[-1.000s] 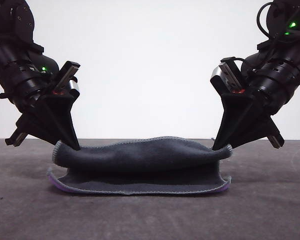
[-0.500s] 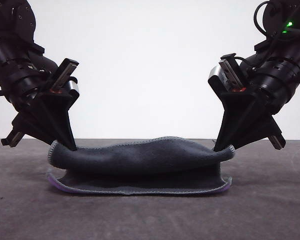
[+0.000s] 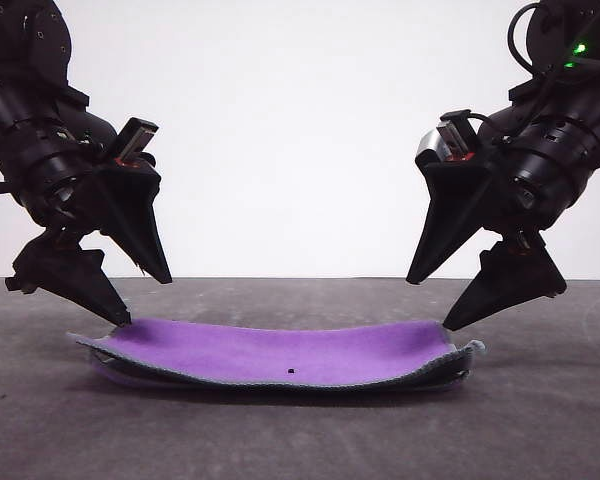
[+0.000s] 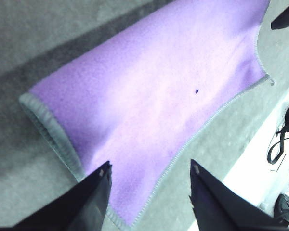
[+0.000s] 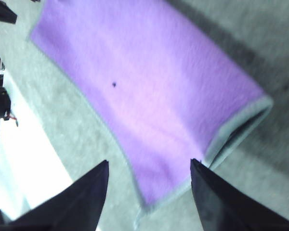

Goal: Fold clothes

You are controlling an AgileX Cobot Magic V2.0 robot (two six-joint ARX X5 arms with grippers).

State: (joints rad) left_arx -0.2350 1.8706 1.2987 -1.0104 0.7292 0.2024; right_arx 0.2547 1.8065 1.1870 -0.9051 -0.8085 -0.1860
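Left end effector [image 3: 138, 295]: open, jaws spread wide, nothing gripped, lower fingertip at or just above the near-left corner of the cloth. Right end effector [image 3: 427, 302]: open likewise, empty, lower fingertip just above the near-right corner. In each wrist view, two dark fingers parted, with cloth visible in the gap between them.

Changed within the last half second: both end effectors, previously clamped on the raised dark grey edge, now released. Small square fleece cloth with light grey stitched edging [image 3: 280, 352], previously draped as a dark grey roll over its lower layer, now lying flat with the bright purple face up. Dark grey face visible only as a thin band beneath, along the front edge and at the right end.

Meaning for the task, by judgement: one fold laid down and let go, two layers stacked, edges roughly aligned with slight curl at the right end. Further fold possibly still required.

Location: cloth resting on the dark grey worktop [image 3: 540, 420], centred between the two arms.

Count: end effectors, two; cloths, one; small dark speck on the purple face [image 3: 291, 370], one.
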